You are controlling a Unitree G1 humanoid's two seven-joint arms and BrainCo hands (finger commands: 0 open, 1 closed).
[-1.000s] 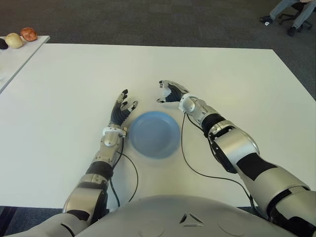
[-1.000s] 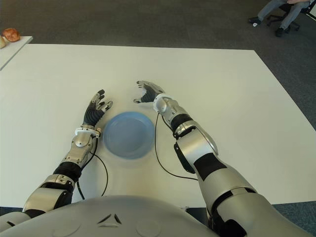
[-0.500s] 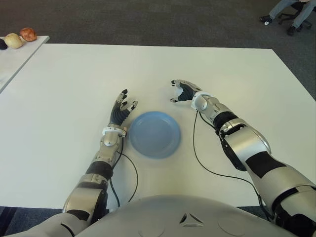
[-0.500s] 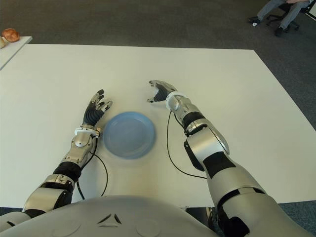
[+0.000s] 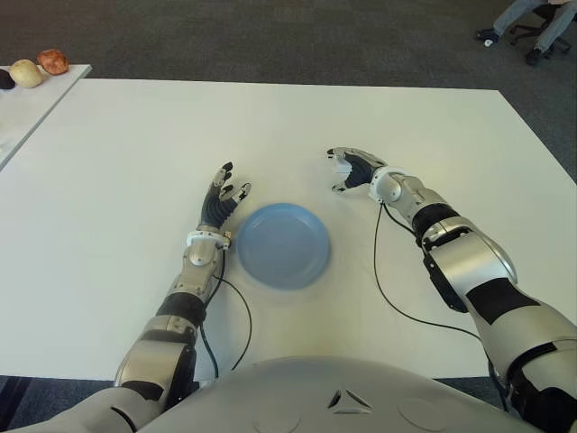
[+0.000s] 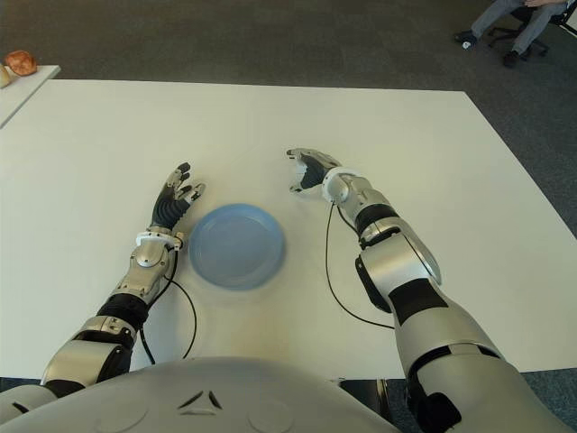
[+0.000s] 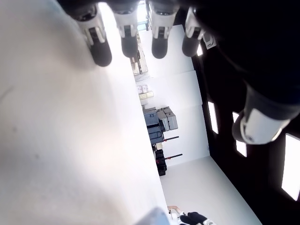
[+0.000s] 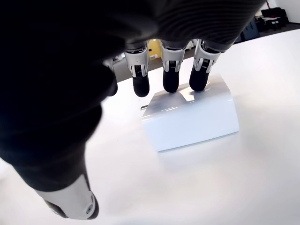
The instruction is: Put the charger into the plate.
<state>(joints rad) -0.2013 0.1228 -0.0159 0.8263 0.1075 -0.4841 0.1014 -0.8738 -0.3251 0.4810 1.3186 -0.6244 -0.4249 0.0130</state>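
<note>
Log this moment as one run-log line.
phase: reaching | right robot hand: fingertips over white charger, not gripping | left robot hand: open, idle, left of blue plate | plate: no charger in it

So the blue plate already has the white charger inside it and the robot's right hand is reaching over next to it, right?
Not quite. The blue plate has nothing in it, as the left eye view shows. The white charger lies on the table under the right hand, whose fingertips reach over it in the right wrist view. The left hand shows left of the plate.
</note>
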